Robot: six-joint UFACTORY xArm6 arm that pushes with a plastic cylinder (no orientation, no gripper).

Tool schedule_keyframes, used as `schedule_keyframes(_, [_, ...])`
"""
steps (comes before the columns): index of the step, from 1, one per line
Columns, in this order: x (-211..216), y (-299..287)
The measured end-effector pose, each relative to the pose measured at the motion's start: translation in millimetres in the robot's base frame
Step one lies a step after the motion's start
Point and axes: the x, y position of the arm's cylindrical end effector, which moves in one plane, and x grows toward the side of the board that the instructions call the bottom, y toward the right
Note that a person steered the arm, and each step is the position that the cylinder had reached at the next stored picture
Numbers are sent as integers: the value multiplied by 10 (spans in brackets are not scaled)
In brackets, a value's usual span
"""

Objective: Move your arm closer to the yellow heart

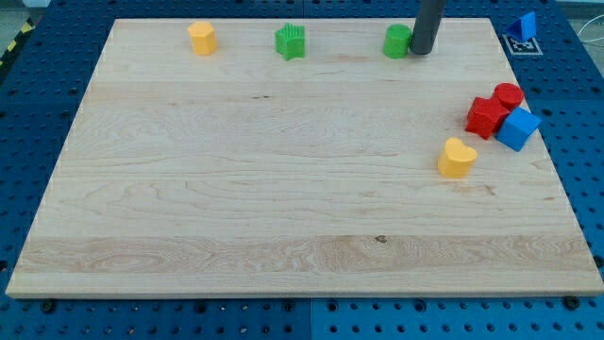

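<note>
The yellow heart lies on the wooden board at the view's right, just left of a cluster of red and blue blocks. My tip is at the view's top, right of centre, touching the right side of a green round block. The tip is well above the yellow heart in the view, a little to its left.
A yellow block and a green star-like block sit along the top edge. A red star-like block, a red cylinder and a blue cube cluster at the right edge. A blue object lies off the board at top right.
</note>
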Motion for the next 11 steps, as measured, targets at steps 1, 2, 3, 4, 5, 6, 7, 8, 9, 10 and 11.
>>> schedule_keyframes(1, [-56, -140])
schedule_keyframes(2, [-152, -251])
schedule_keyframes(3, [93, -27])
schedule_keyframes(4, [511, -80])
schedule_keyframes(5, [976, -403])
schedule_keyframes(6, [1385, -737])
schedule_keyframes(7, [1881, -710])
schedule_keyframes(8, [2353, -391])
schedule_keyframes(9, [2641, 36])
schedule_keyframes(10, [2401, 112])
schedule_keyframes(11, [2012, -49])
